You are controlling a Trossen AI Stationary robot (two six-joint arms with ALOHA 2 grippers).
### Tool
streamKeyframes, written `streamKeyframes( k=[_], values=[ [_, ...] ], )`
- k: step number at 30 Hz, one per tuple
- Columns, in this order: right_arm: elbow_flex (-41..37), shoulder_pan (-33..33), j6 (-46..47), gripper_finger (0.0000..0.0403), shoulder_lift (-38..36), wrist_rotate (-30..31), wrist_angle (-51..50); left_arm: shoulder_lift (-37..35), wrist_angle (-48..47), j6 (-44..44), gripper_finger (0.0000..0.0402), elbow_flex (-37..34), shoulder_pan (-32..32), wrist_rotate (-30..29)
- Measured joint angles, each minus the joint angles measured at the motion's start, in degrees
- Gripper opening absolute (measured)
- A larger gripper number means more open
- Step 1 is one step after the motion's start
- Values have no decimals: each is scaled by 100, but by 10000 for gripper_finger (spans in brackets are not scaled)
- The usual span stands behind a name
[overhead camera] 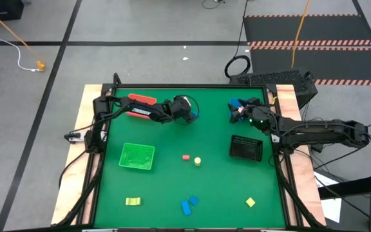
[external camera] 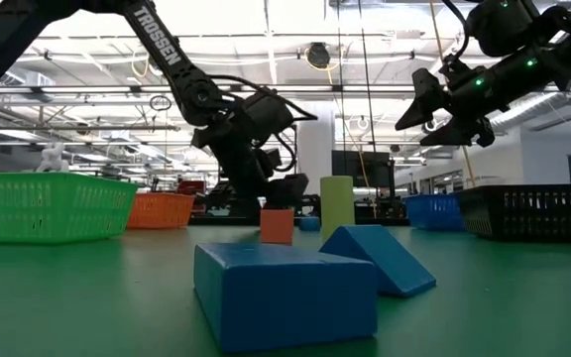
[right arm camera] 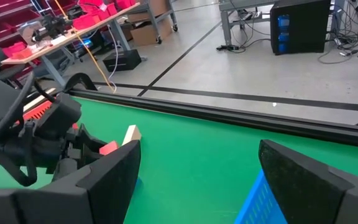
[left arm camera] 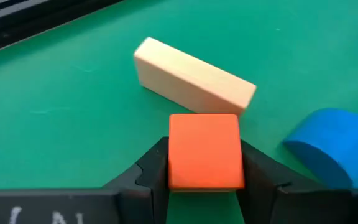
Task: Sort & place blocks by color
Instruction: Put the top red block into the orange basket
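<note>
left pincer (left arm camera: 204,180): clenched on orange-red block (left arm camera: 204,151) by its 2 flat sides, near tabletop far edge | block: seems light, stiff, smooth wood, can slip if gripped off-centre | right pincer (right arm camera: 197,180): released, above far right corner

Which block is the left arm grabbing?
Look to the table's far edge, where the left gripper reaches down. Between its fingers sits the orange-red cube. Its neighbours are a tan bar and a rounded blue piece.
</note>
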Motion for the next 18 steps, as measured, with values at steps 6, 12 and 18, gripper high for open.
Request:
streamKeyframes(
  k=[6, 12, 18],
  values=[
    [0, 0, 0, 320, 0, 0, 48, -372, -120, 254, 133, -17, -295, 290],
    [0, 0, 0, 320, 0, 0, 46, -1087, -814, 526, 133, -15, -528, -269],
    [0, 0, 0, 320, 0, 0, 57, -2015, -1621, 634, 133, -305, -491, -777]
  ],
)
